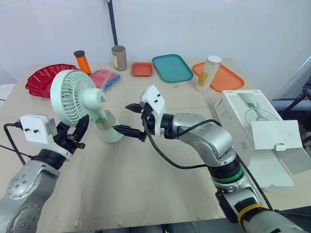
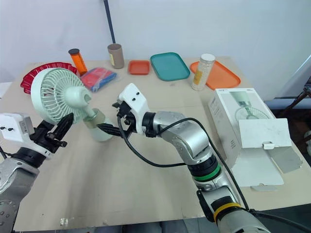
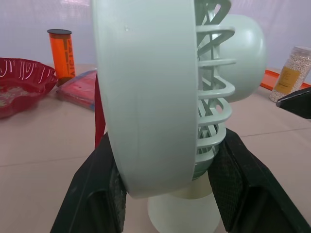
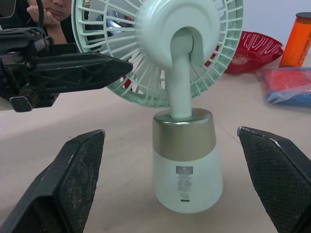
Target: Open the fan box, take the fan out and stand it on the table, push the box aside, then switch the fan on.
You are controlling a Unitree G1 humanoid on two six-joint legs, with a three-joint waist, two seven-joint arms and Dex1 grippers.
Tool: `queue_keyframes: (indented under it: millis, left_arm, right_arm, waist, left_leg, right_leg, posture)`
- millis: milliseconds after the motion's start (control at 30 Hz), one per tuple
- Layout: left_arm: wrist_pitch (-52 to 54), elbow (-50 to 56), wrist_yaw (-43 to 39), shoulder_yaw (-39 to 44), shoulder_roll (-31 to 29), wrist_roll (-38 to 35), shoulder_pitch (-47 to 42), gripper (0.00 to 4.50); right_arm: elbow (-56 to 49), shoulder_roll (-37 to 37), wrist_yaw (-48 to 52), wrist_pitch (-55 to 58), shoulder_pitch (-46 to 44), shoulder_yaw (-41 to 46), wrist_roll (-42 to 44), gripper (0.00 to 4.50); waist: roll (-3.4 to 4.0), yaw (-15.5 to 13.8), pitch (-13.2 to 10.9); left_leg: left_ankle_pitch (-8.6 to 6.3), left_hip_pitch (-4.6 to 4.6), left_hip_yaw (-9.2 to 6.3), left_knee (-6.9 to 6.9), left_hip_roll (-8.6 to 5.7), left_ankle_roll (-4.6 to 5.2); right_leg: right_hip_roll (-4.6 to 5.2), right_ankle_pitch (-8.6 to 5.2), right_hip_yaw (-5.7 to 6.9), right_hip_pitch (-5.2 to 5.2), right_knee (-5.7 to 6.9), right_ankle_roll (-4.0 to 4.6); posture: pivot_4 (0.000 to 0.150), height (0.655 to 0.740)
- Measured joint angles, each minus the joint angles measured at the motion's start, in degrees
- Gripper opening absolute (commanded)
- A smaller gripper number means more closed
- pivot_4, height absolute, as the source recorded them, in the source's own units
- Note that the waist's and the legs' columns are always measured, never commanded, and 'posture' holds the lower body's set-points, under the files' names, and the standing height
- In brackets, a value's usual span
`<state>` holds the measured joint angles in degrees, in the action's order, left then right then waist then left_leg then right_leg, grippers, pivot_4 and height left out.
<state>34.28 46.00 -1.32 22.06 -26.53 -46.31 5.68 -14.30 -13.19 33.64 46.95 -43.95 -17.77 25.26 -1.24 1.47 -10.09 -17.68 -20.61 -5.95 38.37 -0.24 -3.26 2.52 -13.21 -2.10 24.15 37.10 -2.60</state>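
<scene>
Head views: the fan [image 1: 80, 99] is held up off the bench [image 1: 146, 184], left of its middle, out of the box [image 1: 243, 116]. The white box lies at the bench's right edge with its flap [image 1: 279, 136] folded open. The left pincer [image 1: 80, 133] reaches up to the lower rim of the fan's head. The right pincer [image 1: 124, 118] is released, its fingers spread wide just beside the fan's base. Along the far edge sit a red basket [image 1: 41, 77], an orange bottle [image 1: 82, 61], a red packet [image 1: 104, 77], a brown tube [image 1: 119, 58], a small orange tray [image 1: 142, 69], a teal tray [image 1: 172, 68], a jar [image 1: 208, 73] and a long orange tray [image 1: 226, 77].

Left wrist view: the two black fingers [image 3: 92, 194] sit against either side of the fan's [image 3: 146, 97] head, one on the front rim and one on the rear grille, grasping it. Behind are the bottle [image 3: 62, 53], basket [image 3: 19, 82], packet [image 3: 80, 90] and jar [image 3: 289, 73]. A tip of the right pincer's finger [image 3: 296, 102] shows near the jar.

Right wrist view: the right pincer's fingers [image 4: 68, 179] stand well apart on either side of the fan's base [image 4: 187, 165], touching nothing. The left pincer [image 4: 73, 68] lies across the rear grille. A person [image 4: 46, 9] shows beyond it.
</scene>
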Motion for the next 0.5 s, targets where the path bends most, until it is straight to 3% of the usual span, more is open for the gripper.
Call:
queue_keyframes:
  millis: [500]
  left_arm:
    - [1.99, 3.52, -1.03, -7.17, -2.1, 5.2, 0.28, 1.81]
  right_arm:
    - [3.84, 2.57, 1.22, -1.96, -1.44, -1.62, -3.35, 4.5]
  waist:
    - [0.01, 0.09, 0.0]
  left_leg:
    - [0.0, 0.0, 0.04, -0.01, 0.0, 0.0]
  right_leg:
    - [-0.01, 0.01, -0.03, 0.05, 0.04, 0.01]
  posture:
    - [0.15, 0.74]
